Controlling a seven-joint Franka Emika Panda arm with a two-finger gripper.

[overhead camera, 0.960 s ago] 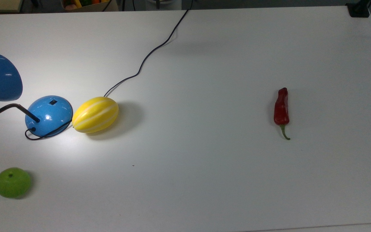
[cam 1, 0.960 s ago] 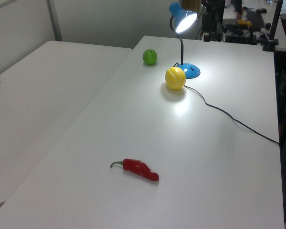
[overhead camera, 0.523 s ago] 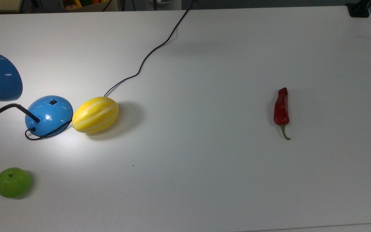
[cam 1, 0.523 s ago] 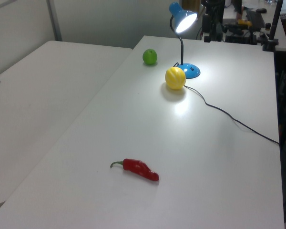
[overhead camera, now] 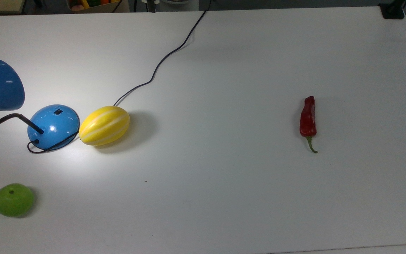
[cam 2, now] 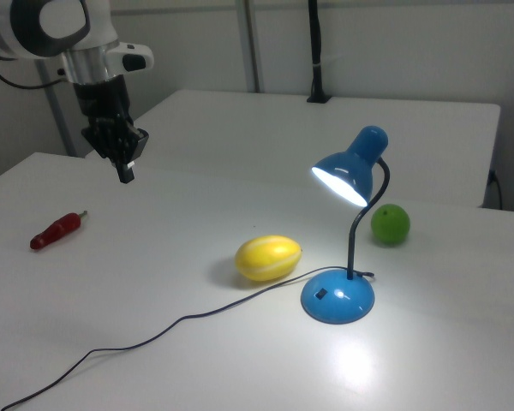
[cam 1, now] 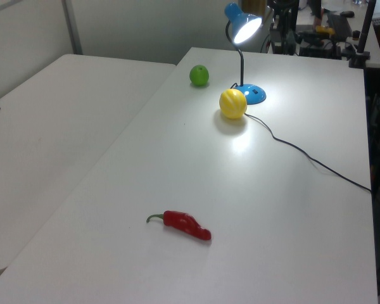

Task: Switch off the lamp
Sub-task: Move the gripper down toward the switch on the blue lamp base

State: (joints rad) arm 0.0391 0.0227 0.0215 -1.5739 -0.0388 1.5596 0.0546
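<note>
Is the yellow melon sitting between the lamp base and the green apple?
No, in the top view the yellow melon lies right of the lamp base; the green apple sits below-left.

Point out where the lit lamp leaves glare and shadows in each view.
Top view: the lamp throws a bright pool below its base; the melon casts a shadow toward the top view's right. Left view: the shade blows out white. Right view: a bright patch lies on the table before the base.

2 white tables (cam 1: 63, 126) side by side; pale wall (cam 1: 145, 25) behind.
</note>
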